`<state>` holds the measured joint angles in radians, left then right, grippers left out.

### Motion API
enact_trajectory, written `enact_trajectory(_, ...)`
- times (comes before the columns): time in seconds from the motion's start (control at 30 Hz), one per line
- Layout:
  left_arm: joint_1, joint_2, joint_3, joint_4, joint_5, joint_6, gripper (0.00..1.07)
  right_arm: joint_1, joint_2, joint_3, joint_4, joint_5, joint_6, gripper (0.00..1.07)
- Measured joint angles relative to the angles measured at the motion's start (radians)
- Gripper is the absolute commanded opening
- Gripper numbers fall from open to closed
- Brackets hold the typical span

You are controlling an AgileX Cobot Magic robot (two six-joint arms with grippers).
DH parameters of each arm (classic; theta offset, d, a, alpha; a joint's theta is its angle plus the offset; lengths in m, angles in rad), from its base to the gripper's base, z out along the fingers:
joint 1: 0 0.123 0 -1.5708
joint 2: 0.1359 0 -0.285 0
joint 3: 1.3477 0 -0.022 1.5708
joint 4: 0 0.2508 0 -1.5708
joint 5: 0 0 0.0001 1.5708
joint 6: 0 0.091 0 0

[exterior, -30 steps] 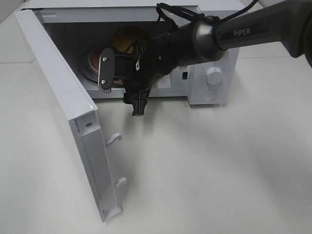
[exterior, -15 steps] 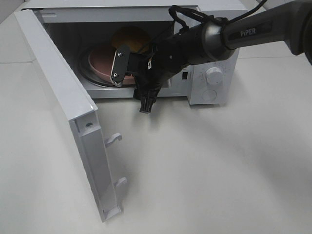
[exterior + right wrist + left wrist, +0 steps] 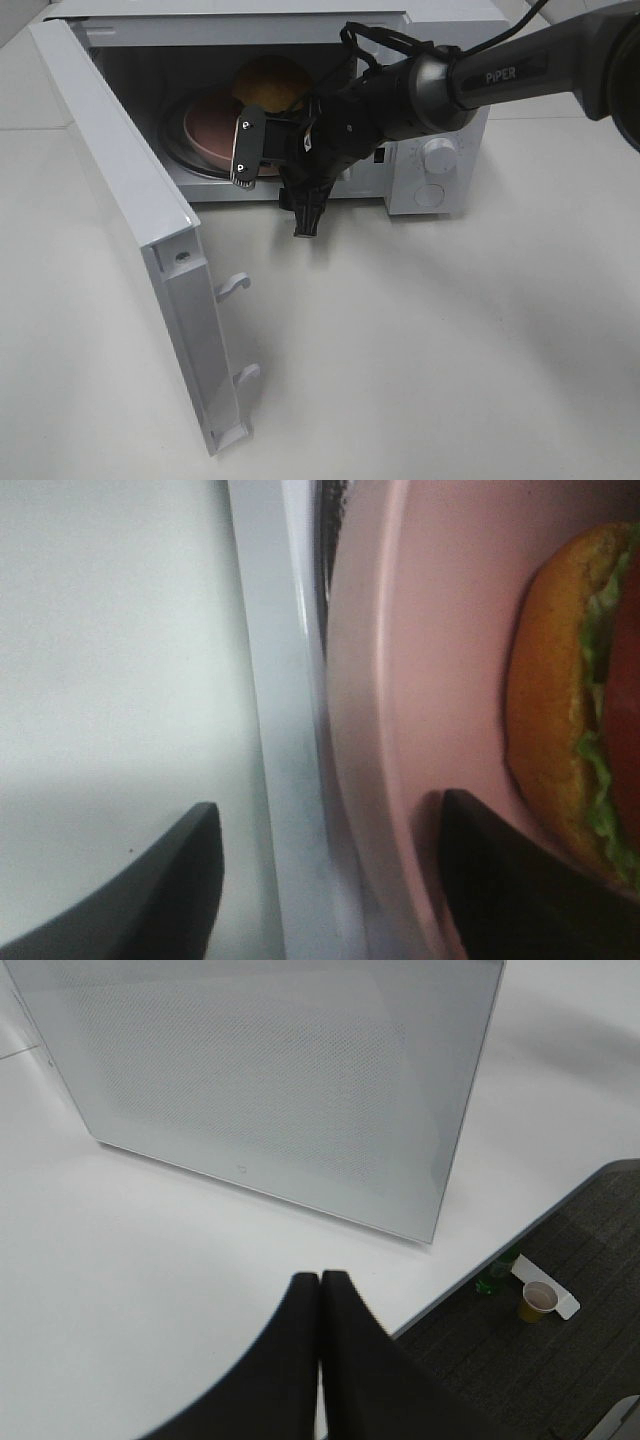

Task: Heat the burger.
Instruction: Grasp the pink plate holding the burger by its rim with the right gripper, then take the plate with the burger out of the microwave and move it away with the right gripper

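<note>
Right wrist view showed the burger: golden-brown bun, ruffled green lettuce, on a smooth pink plate. Right claw gaped, empty; left claw pressed closed.

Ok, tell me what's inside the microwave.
Inside the microwave: a pink plate carrying the burger. The right gripper covers the plate's front edge.

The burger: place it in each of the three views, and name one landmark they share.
Exterior high: the burger sits at the back of the pink plate, inside the open microwave.
Left wrist: not in view; only the microwave door's outer face shows.
Right wrist: at the picture's right edge, on the plate.
Shared landmark: the microwave.
</note>
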<state>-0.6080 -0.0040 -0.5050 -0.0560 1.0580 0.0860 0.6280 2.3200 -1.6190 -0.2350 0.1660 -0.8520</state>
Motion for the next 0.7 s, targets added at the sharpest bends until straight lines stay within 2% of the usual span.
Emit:
enact_trajectory(0.03,0.000,0.000,0.000,0.000,0.000,0.000,0.00,0.000,0.000,0.000,0.000,0.000,0.000,0.52)
enact_trajectory(0.07,0.000,0.000,0.000,0.000,0.000,0.000,0.00,0.000,0.000,0.000,-0.002,-0.005,0.000,0.42)
enact_trajectory(0.1,0.000,0.000,0.000,0.000,0.000,0.000,0.00,0.000,0.000,0.000,-0.003,-0.010,0.000,0.38)
enact_trajectory(0.13,0.000,0.000,0.000,0.000,0.000,0.000,0.00,0.000,0.000,0.000,-0.003,-0.010,0.000,0.38)
enact_trajectory(0.2,0.000,0.000,0.000,0.000,0.000,0.000,0.00,0.000,0.000,-0.003,-0.005,-0.017,0.000,0.12)
enact_trajectory(0.3,0.000,0.000,0.000,0.000,0.000,0.000,0.00,0.000,-0.002,-0.004,-0.005,-0.011,-0.001,0.06)
enact_trajectory(0.33,0.000,0.000,0.000,0.000,0.000,0.000,0.00,0.003,-0.004,-0.005,-0.016,-0.007,-0.005,0.00)
enact_trajectory(0.7,0.000,0.000,0.000,0.000,0.000,0.000,0.00,0.010,-0.018,-0.007,-0.022,0.024,-0.012,0.00)
